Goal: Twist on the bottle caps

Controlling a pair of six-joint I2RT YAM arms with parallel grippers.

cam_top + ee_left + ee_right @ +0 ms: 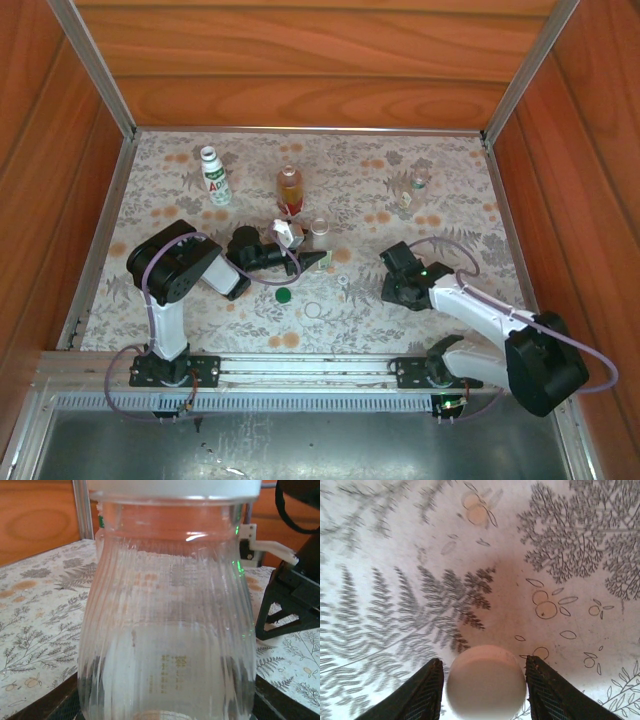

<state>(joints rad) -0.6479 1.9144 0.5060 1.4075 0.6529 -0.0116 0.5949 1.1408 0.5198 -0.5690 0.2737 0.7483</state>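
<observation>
**Cap to the right of an upright bottle: the approach runs leftward**

Nearest, a dark green cap lies loose on the tabletop. Just beyond it, the right pincer is part open around a white cap, with one finger to each side. To the left of this pincer and slightly farther off stands the short clear bottle, its long axis upright. The left pincer appears closed about its body. The capping move therefore seems to fall to the right arm, leftward and over the neck. Farthest, and well apart, stand the white bottle, the amber bottle and the clear labelled bottle
</observation>
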